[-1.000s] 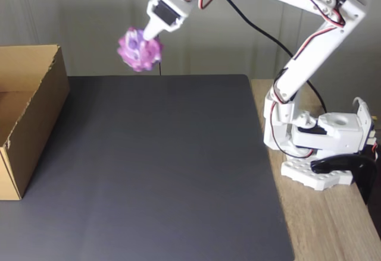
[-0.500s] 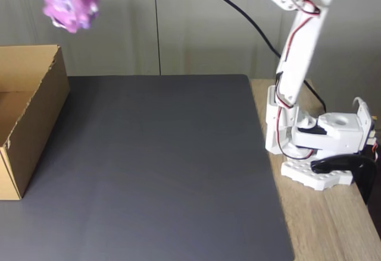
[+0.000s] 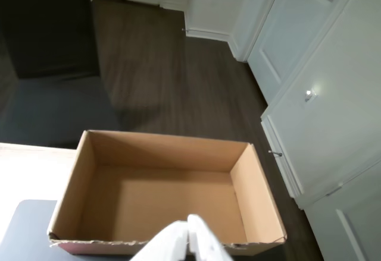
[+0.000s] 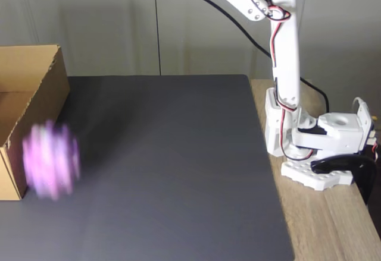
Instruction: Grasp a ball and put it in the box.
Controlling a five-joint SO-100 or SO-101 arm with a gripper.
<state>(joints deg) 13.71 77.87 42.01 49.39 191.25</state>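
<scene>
Blurred ball (image 4: 51, 160) beside box (image 4: 36, 103), outside it, over dark mat (image 4: 166, 172)

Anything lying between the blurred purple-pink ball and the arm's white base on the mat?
Nothing: in the fixed view, only bare dark grey mat stretches from the blurred purple-pink bumpy ball to the white arm base.

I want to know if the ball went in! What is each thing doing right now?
ball: blurred, loose in mid-move, outside the box by its front wall, over the mat
box: open on top, upright, nothing inside
gripper: above the box's near edge, holding nothing; the jaws are shut
arm: raised high, reaching toward the box side
mat: flat on the table
</scene>
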